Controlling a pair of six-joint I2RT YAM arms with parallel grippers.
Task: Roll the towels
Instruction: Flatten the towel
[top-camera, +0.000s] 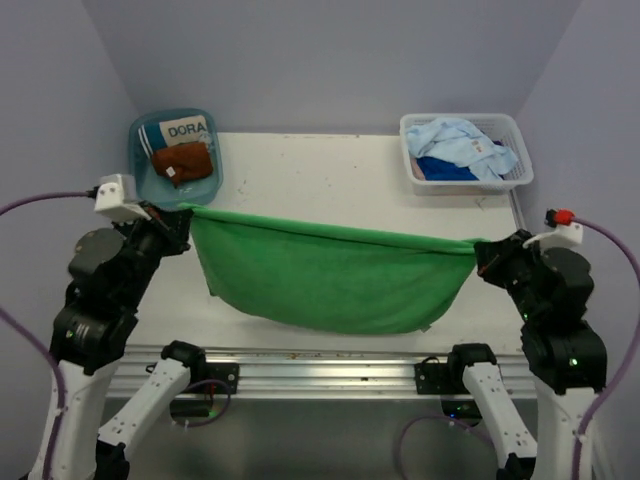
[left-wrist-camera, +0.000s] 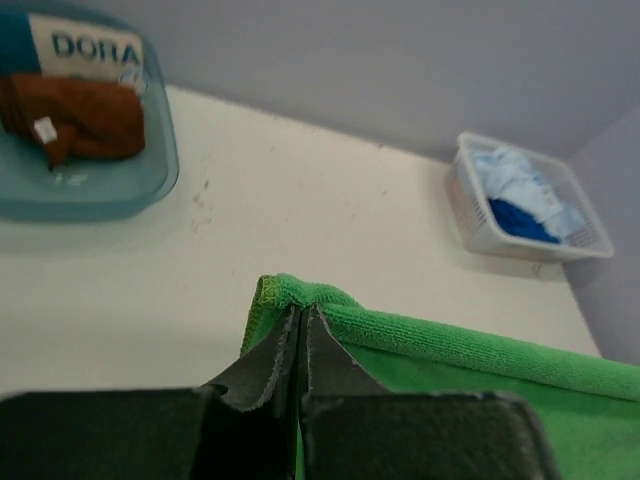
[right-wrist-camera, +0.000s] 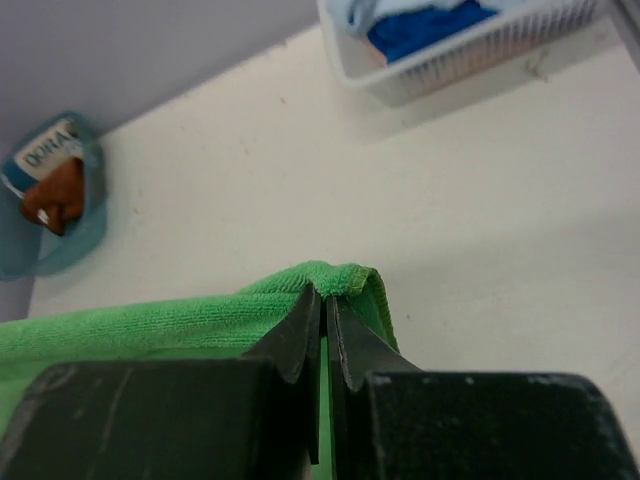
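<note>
Left gripper (top-camera: 180, 228) and right gripper (top-camera: 481, 250) each clamp a corner of the green towel (top-camera: 320, 275), which hangs unrolled. The rust-brown towel (top-camera: 182, 162) in the far-left bin (top-camera: 136, 170) seems done; blue towels (top-camera: 455, 148) wait far right.

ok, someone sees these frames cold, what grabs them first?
The bright green towel, strung across the near half of the table: left gripper shut on one top corner, right gripper on the other, cloth sagging between. Behind, a blue tub at far left holds a rust-brown towel; a white basket at far right holds light blue towels over a dark blue towel.
</note>
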